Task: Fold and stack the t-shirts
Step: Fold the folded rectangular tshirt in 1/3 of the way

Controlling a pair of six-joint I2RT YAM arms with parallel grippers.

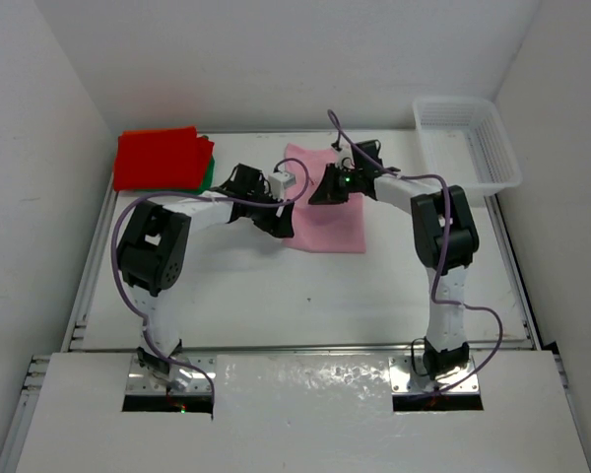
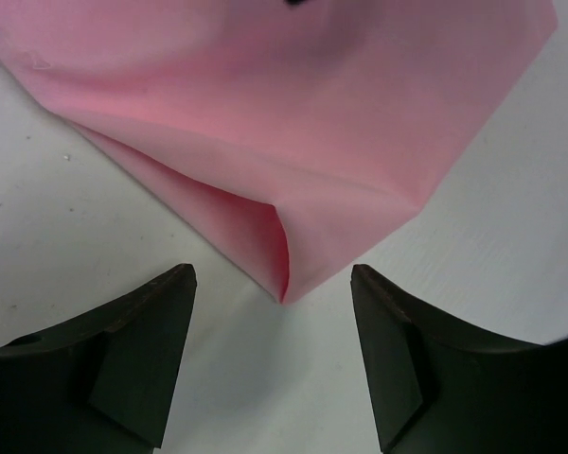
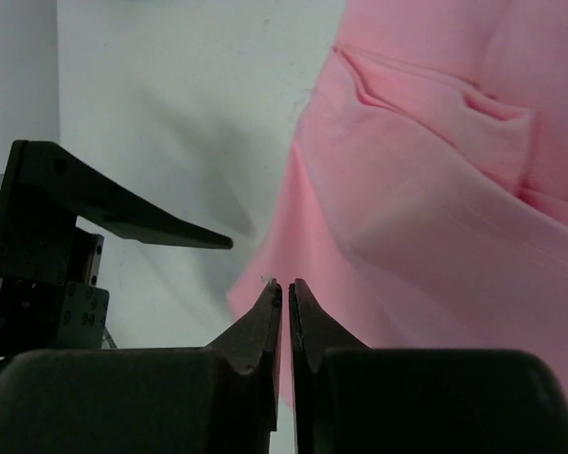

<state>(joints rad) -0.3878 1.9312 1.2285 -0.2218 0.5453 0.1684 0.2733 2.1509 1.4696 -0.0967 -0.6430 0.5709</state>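
Note:
The light pink t-shirt (image 1: 327, 219) lies partly folded at the table's middle back. My right gripper (image 1: 325, 187) is shut above the shirt; in the right wrist view the pink cloth lies beneath the empty jaws. My left gripper (image 1: 282, 221) is open at the shirt's left lower corner; in the left wrist view that folded corner (image 2: 289, 274) points between the spread fingers (image 2: 273, 274) without touching them. The red t-shirt (image 1: 158, 158) lies folded at the back left on the green one (image 1: 208, 175). An orange edge shows at the back of the red t-shirt's stack.
A white lattice basket (image 1: 468, 138) stands at the back right corner. White walls close in the table on the left, back and right. My left gripper's finger (image 3: 151, 227) shows close by in the right wrist view.

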